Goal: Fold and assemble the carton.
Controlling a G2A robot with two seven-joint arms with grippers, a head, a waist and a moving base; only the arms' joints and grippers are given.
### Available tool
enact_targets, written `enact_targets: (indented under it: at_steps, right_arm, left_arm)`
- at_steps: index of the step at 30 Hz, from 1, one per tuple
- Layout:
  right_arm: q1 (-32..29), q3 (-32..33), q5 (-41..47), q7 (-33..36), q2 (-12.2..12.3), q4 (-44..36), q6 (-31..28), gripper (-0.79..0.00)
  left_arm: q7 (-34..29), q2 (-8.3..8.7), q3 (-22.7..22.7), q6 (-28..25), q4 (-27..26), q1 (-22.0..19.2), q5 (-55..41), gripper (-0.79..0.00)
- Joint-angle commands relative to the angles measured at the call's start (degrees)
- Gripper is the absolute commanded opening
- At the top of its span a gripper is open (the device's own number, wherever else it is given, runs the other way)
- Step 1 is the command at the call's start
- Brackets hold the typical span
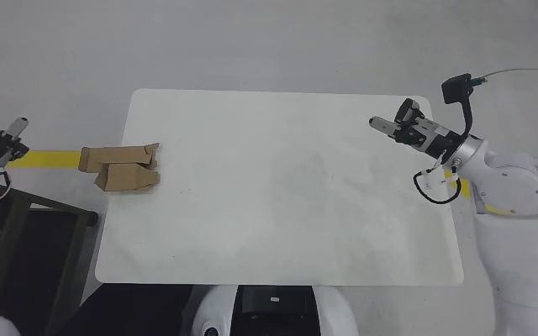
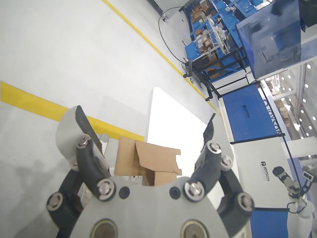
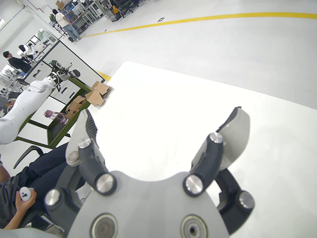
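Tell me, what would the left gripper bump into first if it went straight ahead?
Most likely nothing near: it would pass above the cardboard carton on the table edge, framed between the open fingers of the left gripper. Nothing shows in between, though depth is hard to judge.

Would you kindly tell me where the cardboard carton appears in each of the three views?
Top view: the carton overhangs the table's left edge.
Left wrist view: carton beyond the open left end effector.
Right wrist view: carton at the table's far corner.
Shared landmark: the yellow floor line beside it.

White right arm, black cable, silver-screwed gripper.
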Motion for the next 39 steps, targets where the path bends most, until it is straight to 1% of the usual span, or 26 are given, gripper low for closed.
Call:
enact_targets:
  at_steps: [1, 6, 12, 16, 19, 28, 39]
  right_arm:
    - [0.0, 0.0, 0.0, 0.0, 0.0, 0.0, 0.0, 0.000]
    - [0.0, 0.0, 0.0, 0.0, 0.0, 0.0, 0.0, 0.000]
    - [0.0, 0.0, 0.0, 0.0, 0.0, 0.0, 0.0, 0.000]
    - [0.0, 0.0, 0.0, 0.0, 0.0, 0.0, 0.0, 0.000]
    - [0.0, 0.0, 0.0, 0.0, 0.0, 0.0, 0.0, 0.000]
    - [0.0, 0.0, 0.0, 0.0, 0.0, 0.0, 0.0, 0.000]
    - [0.0, 0.0, 0.0, 0.0, 0.0, 0.0, 0.0, 0.000]
  left_arm:
    - [0.2, 0.31, 0.4, 0.1, 2.6, -1.2, 1.2, 0.000]
    - [0.3, 0.65, 2.6, -1.2, 8.3, -3.9, 3.6, 0.000]
    - [1.6, 0.74, 5.1, -2.8, 13.7, -5.9, 5.9, 0.000]
    - [2.2, 0.19, 8.0, -3.2, 16.1, -6.9, 8.2, 0.000]
    - [1.1, -0.68, 9.8, -3.9, 18.0, -7.8, 6.9, 0.000]
    - [-5.3, -2.28, 12.5, -2.7, 21.7, -10.2, 1.4, 0.000]
    - [-9.0, -3.27, 13.8, -0.1, 23.6, -11.2, -3.7, 0.000]
